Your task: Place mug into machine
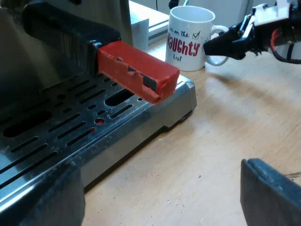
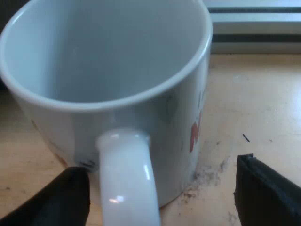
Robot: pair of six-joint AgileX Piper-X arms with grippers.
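1. White ceramic mug with red and black lettering [image 1: 186, 40] stands upright on the pale wooden table [image 1: 225, 141]. It is just beside a corner of the slotted steel drip tray [image 1: 70, 127] of the espresso machine [image 1: 28, 80], and not on the tray.
2. In the right wrist view the mug's inside is empty, and its looped handle points toward the right gripper [image 2: 161, 169].
3. Right gripper: black fingers apart, one on each side of the mug's handle, low near the table. Contact with the handle cannot be settled from this angle; probably none.
4. From the left wrist, the right gripper shows at the mug's handle, on the side away from the machine.
5. Left gripper [image 1: 162, 193]: fingers wide apart with nothing between them, held over the table by the tray's front edge.
6. Dark holder handle with a chipped red end [image 1: 138, 70] juts out from the machine's front, above the drip tray.
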